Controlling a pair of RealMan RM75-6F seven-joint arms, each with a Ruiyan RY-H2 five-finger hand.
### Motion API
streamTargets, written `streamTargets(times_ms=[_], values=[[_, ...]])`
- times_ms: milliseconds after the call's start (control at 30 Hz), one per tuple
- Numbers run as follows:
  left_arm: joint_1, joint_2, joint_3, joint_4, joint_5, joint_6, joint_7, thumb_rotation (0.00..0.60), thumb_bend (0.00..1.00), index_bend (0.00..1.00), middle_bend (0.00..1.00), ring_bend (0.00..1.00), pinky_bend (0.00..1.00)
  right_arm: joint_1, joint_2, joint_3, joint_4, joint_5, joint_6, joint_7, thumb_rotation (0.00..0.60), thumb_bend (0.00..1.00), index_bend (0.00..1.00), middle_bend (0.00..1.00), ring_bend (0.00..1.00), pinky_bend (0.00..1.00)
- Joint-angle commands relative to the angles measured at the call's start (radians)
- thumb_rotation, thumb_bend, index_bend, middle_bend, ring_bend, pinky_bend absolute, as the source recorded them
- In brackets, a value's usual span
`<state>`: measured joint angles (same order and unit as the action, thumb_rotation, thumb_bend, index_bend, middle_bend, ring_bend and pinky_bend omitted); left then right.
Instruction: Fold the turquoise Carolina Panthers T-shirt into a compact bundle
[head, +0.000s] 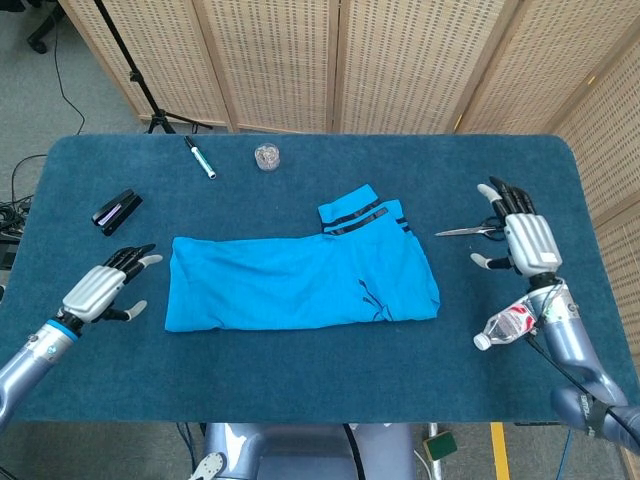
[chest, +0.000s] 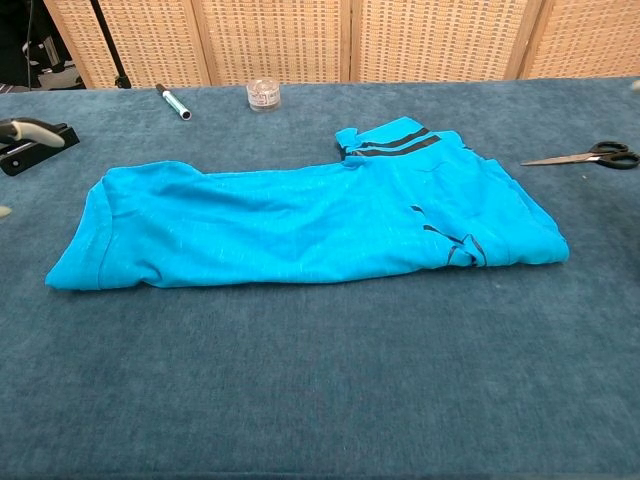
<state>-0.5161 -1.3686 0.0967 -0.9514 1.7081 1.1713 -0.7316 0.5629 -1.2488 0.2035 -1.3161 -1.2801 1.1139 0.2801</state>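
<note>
The turquoise T-shirt (head: 300, 280) (chest: 300, 225) lies folded into a long flat band across the middle of the blue table. A sleeve with two dark stripes (head: 358, 213) (chest: 395, 140) sticks out at its far right, and a small dark logo (head: 372, 300) shows near the right end. My left hand (head: 98, 290) hovers open, left of the shirt's left edge, holding nothing. Over at the table's right side my right hand (head: 525, 238) is open with fingers apart, well clear of the shirt. Only the head view shows the whole hands.
Scissors (head: 470, 230) (chest: 590, 154) lie right of the shirt near my right hand. A plastic bottle (head: 506, 324) lies at the front right. A marker (head: 200, 158) (chest: 172, 101) and a small clear jar (head: 266, 157) (chest: 263, 94) sit at the back. A black stapler (head: 117, 210) (chest: 30, 145) lies at the left.
</note>
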Motion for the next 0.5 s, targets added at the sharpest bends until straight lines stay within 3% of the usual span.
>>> streamTargets(times_ms=[33,267,500], values=[[0.012,-0.009,0.015,0.017,0.009,0.014,-0.010,0.600,0.36,0.00,0.00,0.00,0.00,-0.054,0.038,-0.028,-0.055,-0.022,0.049,0.004,0.600,0.00,0.00,0.00,0.00,0.00],[0.032,-0.026,0.054,0.034,0.033,0.042,-0.007,0.600,0.36,0.00,0.00,0.00,0.00,-0.178,0.098,-0.085,-0.153,-0.095,0.186,0.025,0.600,0.00,0.00,0.00,0.00,0.00],[0.040,-0.045,0.079,0.043,0.045,0.045,0.013,0.600,0.36,0.00,0.00,0.00,0.00,-0.258,0.092,-0.117,-0.162,-0.161,0.303,0.006,0.600,0.00,0.00,0.00,0.00,0.00]])
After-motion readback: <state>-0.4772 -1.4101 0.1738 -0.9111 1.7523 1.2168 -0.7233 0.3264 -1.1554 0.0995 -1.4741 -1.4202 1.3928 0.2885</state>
